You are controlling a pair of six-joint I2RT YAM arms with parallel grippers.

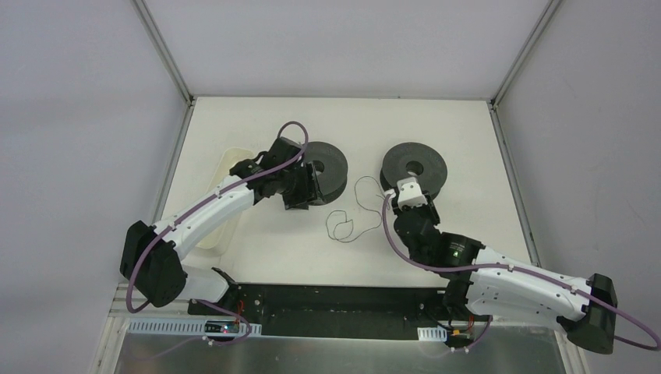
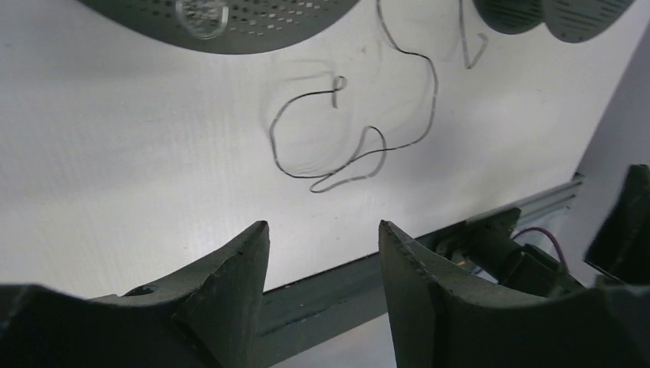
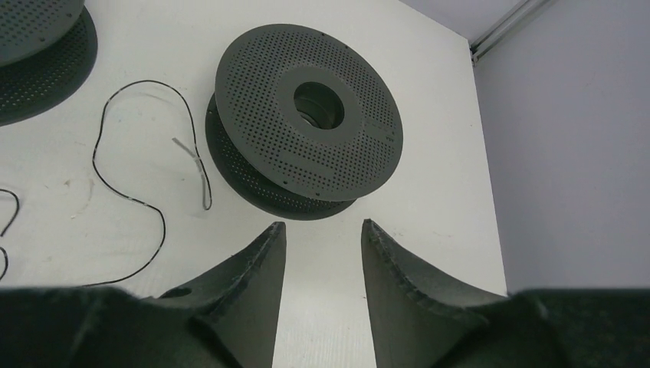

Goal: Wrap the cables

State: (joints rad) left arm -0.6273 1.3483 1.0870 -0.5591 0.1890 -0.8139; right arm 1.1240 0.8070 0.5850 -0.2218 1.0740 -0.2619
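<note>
Top view: thin dark cable lies loose and curly on white table, between two black spools. Left gripper beside left spool. Right gripper at right spool.

Left wrist view: fingers wide apart, holding nothing. Cable lies further out.

Right wrist view: fingers apart, holding nothing. Holey spool just ahead, cable to left.

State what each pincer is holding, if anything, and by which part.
Nothing. The left pincer and the right pincer are both open and empty; the cable lies untouched.
</note>
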